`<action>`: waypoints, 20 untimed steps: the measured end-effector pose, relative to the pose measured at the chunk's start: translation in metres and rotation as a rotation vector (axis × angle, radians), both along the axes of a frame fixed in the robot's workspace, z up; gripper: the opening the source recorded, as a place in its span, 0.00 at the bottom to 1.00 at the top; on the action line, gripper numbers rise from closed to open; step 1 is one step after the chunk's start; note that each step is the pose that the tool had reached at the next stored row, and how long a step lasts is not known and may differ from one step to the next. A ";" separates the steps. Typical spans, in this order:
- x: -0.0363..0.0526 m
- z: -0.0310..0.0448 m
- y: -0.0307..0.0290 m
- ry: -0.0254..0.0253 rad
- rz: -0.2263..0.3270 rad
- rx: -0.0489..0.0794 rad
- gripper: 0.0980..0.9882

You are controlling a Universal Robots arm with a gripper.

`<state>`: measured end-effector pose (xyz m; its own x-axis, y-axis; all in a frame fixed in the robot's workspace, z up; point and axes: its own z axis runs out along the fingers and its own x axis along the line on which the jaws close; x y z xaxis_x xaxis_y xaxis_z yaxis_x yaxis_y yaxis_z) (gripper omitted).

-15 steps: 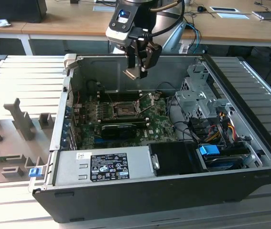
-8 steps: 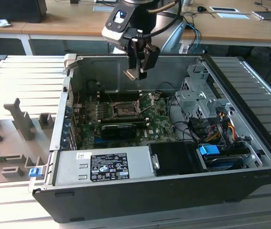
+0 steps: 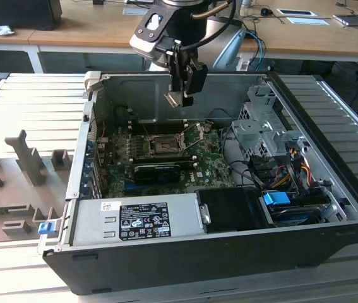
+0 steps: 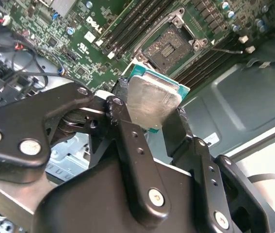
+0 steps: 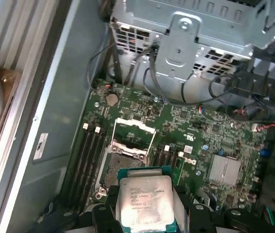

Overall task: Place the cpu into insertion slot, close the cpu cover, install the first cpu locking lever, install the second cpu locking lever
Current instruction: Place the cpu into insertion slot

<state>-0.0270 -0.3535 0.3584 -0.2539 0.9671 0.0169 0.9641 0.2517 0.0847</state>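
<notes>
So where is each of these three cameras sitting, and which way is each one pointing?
Exterior view: off the arm, high up, looking down into the open computer case; the arm's wrist and gripper hang over the motherboard.
First wrist view: on the wrist, looking past the held cpu at the insertion slot and raised cpu cover.
Second wrist view: on the wrist, behind the black fingers, facing the same board.
Shared: both wrist views show the cpu gripped above the empty slot.
</notes>
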 end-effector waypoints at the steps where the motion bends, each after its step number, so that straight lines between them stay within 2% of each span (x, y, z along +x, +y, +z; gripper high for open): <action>1: 0.0000 0.0000 0.0001 0.0001 -0.010 0.000 0.48; 8: 0.0001 -0.0005 0.0012 -0.0001 -0.142 -0.001 0.48; 20: 0.0001 -0.0009 0.0030 0.0000 -0.327 -0.002 0.48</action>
<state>-0.0269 -0.3504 0.3574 0.0703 0.9974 0.0149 0.9939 -0.0713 0.0845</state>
